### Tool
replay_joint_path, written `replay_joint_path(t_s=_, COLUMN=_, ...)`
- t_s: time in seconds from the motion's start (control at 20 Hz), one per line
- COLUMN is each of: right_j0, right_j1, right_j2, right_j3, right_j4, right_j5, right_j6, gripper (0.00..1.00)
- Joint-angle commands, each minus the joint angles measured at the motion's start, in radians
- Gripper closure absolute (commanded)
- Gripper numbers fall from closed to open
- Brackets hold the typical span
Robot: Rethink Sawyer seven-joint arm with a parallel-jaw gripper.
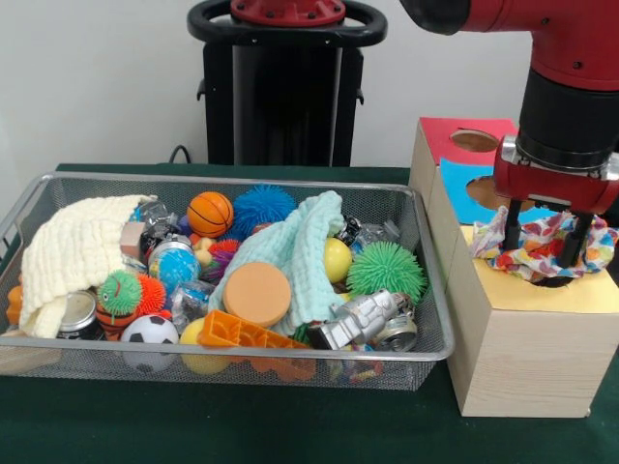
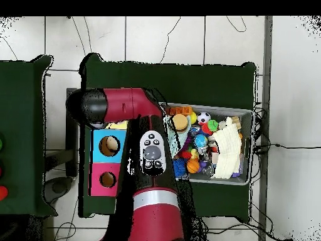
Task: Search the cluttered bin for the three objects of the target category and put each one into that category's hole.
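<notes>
Nearest the camera, the yellow-topped box (image 1: pixel 530 333) is set toward the right end of the desk's front edge, with the bin (image 1: pixel 426 355) beside it along that edge. On the yellow top, a dotted white cloth piece (image 1: pixel 544 244) is seen bunched over the hole (image 1: pixel 553 281), of which only a dark sliver shows. The gripper (image 1: pixel 544 238) is stood over the cloth with its two black fingers (image 1: pixel 512 223) spread apart and planted in the folds; whether any hold is kept on the fabric cannot be told.

Most of the cloth appears to be draped on the rim rather than down the opening, so the piece is judged only partly posted. If the gripper is lifted, fabric could be snagged on a finger and pulled back out. The rough edge could also catch the folds, leaving the piece hung across the opening. A corner toward the blue-topped box (image 1: pixel 462 188) could be dragged sideways off the yellow top.

No other dotted pieces can be made out among the toys in the bin.
</notes>
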Motion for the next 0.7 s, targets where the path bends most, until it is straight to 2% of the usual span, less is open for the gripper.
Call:
replay_joint_path(t_s=0.05, right_j0=0.029, right_j1=0.059, right_j2=-0.025, right_j3=0.085, right_j4=-0.052, right_j5=-0.053, right_j6=0.115, gripper=0.0)
replay_joint_path(t_s=0.4, right_j0=0.041, right_j1=0.07, right_j2=-0.076, right_j3=0.029, right_j4=-0.079, right_j5=-0.07, right_j6=0.101, gripper=0.0)
replay_joint_path(t_s=0.7, right_j0=0.03, right_j1=0.076, right_j2=-0.09, right_j3=0.006, right_j4=-0.091, right_j5=-0.079, right_j6=0.071, gripper=0.0)
